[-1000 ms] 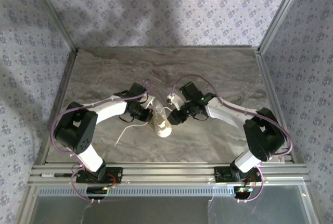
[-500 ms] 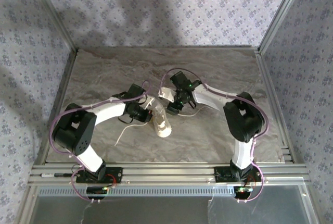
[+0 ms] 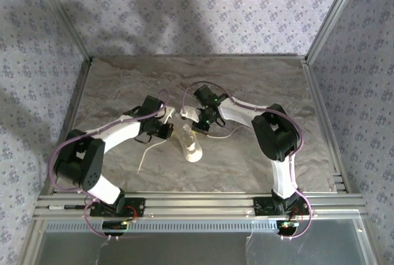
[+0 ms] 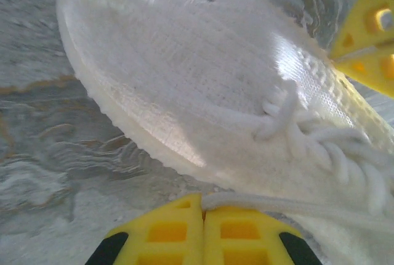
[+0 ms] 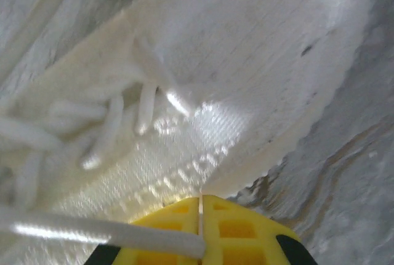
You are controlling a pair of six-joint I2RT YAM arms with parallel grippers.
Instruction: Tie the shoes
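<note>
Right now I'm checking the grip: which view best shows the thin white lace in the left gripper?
Left wrist: the thin white lace leaves the shut left gripper close up. Right wrist likely catches it, blurred, at the corner; top external, too small.

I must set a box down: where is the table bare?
Bare: the far strip of table by the back wall, and the near patch between sneaker and right arm. Crowded: the middle, left gripper and right gripper at the sneaker.

A small cream sneaker sits sole-down on the marbled tabletop, white laces drawn out sideways.
</note>
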